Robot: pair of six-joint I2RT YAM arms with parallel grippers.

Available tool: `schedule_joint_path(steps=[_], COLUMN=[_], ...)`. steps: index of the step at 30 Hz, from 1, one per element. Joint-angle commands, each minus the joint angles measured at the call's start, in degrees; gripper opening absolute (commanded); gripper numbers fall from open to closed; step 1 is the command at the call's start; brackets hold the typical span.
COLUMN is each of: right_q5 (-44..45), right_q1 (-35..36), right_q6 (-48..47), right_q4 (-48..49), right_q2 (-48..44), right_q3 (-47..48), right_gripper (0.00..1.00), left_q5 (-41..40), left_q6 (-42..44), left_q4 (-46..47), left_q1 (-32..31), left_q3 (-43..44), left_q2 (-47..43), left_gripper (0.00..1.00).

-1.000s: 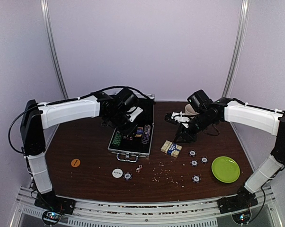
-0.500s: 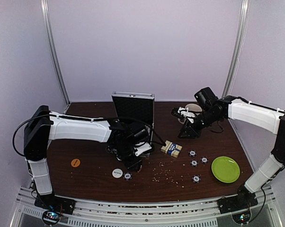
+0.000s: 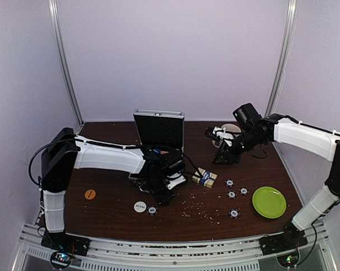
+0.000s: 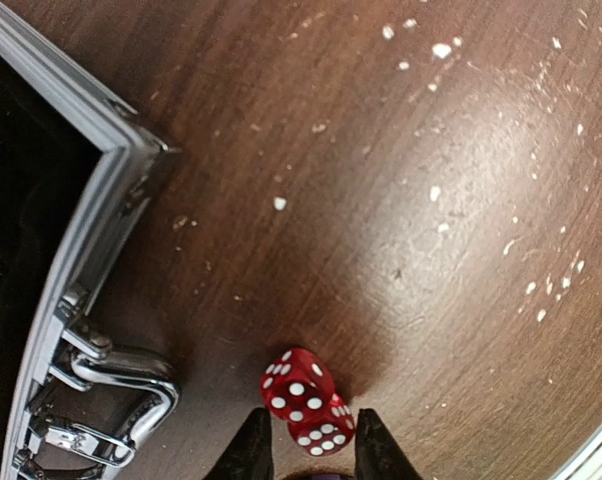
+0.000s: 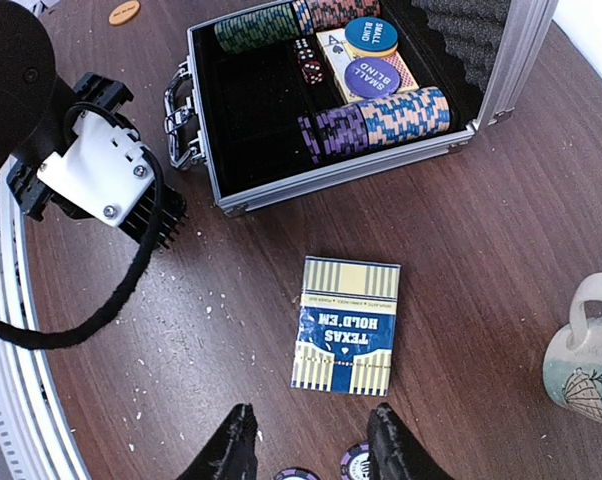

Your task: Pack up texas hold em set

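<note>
The silver case (image 3: 158, 129) stands open, its lid upright; rows of chips (image 5: 371, 120) and a blue and a purple disc lie in its black tray (image 5: 341, 172). Two red dice (image 4: 297, 383) touch each other on the table by the case's handle (image 4: 121, 370). My left gripper (image 4: 306, 450) is low over them, open, its fingertips either side of the nearer die (image 4: 321, 428). The blue-cream card deck (image 5: 346, 325) lies flat below my right gripper (image 5: 311, 450), which hovers open and empty. In the top view the left gripper (image 3: 163, 195) hides the dice.
Loose chips (image 3: 231, 195) lie right of the deck (image 3: 204, 177), and one chip (image 3: 152, 210) sits by a white disc (image 3: 140, 207). An orange disc (image 3: 90, 194) is at the left. A lime plate (image 3: 269, 202) and a mug (image 3: 229, 130) stand on the right. Pale crumbs dot the table.
My left arm swung from above the open case down to the table in front of it, onto the dice. The right arm drew back slightly.
</note>
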Motion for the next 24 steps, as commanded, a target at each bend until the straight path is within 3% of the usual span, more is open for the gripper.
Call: schedule_joint_path(steps=[1, 16, 24], right_q5=[-1.2, -1.4, -1.5], right_q1=[-0.3, -0.3, -0.3], right_q6=[-0.4, -0.8, -0.9], right_q4=[0.1, -0.3, -0.5], right_q2=[-1.0, -0.3, -0.1], right_q3=[-0.5, -0.3, -0.2], right_gripper=[0.38, 0.38, 0.38], left_q5=[-1.4, -2.2, -2.6], left_q6=[-1.1, -0.6, -0.5], left_q4=[0.1, -1.5, -2.1], left_q1=[0.0, 0.0, 0.0], left_q3=[1.3, -0.8, -1.6], left_q2=[1.1, 0.7, 0.0], left_gripper=[0.28, 0.26, 0.17])
